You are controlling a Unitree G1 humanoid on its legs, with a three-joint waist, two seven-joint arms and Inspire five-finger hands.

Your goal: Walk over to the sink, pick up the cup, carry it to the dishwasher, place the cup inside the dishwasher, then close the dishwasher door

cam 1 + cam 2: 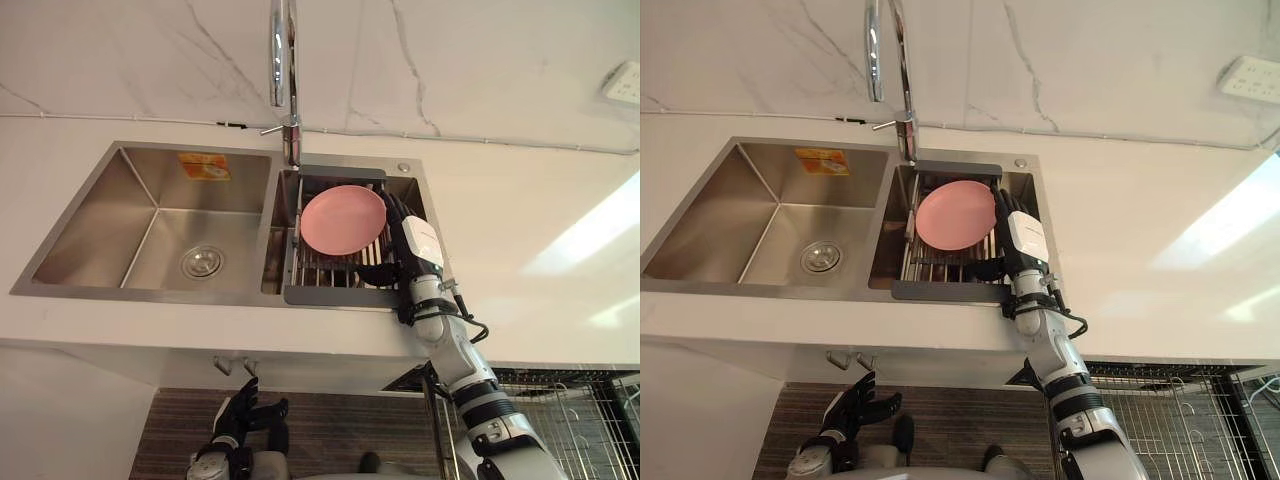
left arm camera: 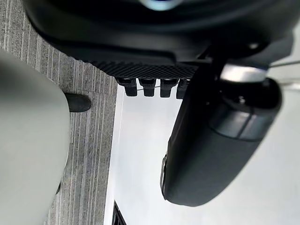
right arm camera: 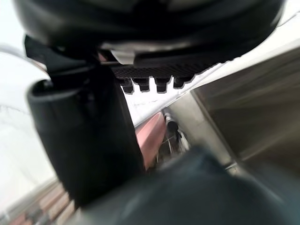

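1. Cup: I cannot pick it out for certain. A dark rounded bulk [image 3: 201,187] lies close against the right hand [image 1: 421,243] in the right wrist view (too blurred to name).
2. That hand reaches over the front edge of the sink [image 1: 150,215] into the right basin. It is squeezed between the right rim of the pink plate [image 1: 343,219] and the basin's right wall, with little room either side. It is open and grips nothing.
3. The plate leans in the dish rack [image 1: 335,296], just below the faucet [image 1: 284,60].
4. Open room: the left basin, bare around its drain [image 1: 202,262], and the white counter [image 1: 520,200] right of the sink.
5. Below the counter's edge at the right a wire rack [image 1: 585,420] juts out.
6. The left hand [image 1: 235,412] hangs low over the floor [image 1: 330,430], fingers loose and spread, holding nothing.
7. The head views show the right hand's back; its wrist view adds the plate's pink edge seen past the thumb.
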